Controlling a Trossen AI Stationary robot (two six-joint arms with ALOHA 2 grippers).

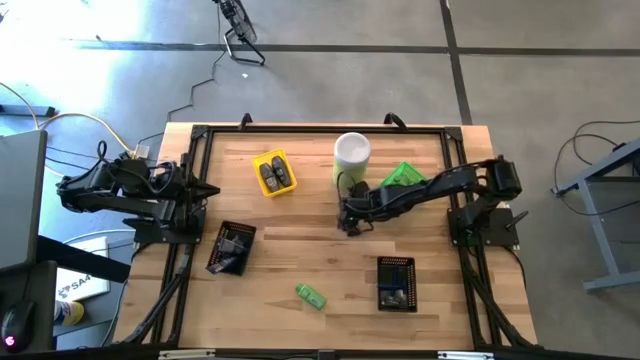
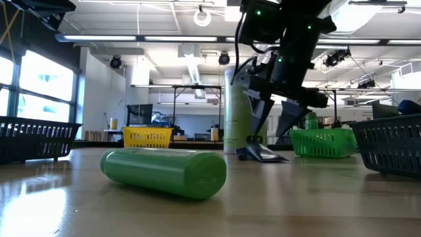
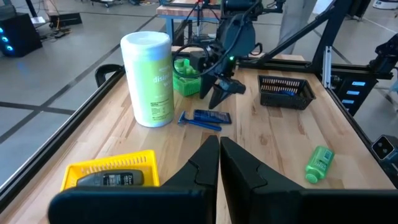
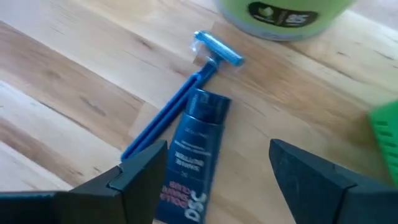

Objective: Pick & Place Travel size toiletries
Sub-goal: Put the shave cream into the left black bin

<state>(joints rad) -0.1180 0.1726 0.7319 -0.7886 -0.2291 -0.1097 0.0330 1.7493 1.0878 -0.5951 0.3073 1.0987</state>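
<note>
While the right gripper (image 4: 214, 171) hovers spread wide, the navy tube (image 4: 193, 158) lies between its fingers, the blue razor (image 4: 180, 102) just beside. It's the pick: descend, straddle only the tube, squeeze. The left gripper (image 3: 219, 171) waits clenched, empty.

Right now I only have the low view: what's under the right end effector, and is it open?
Observer: Open. The right end effector hovers over a navy tube; nothing held.
Operator: Anything beside the tube?
Observer: A blue razor lies alongside it, head toward the canister.
Operator: Left arm?
Observer: The left end effector is shut, at the left edge of the table.
</note>
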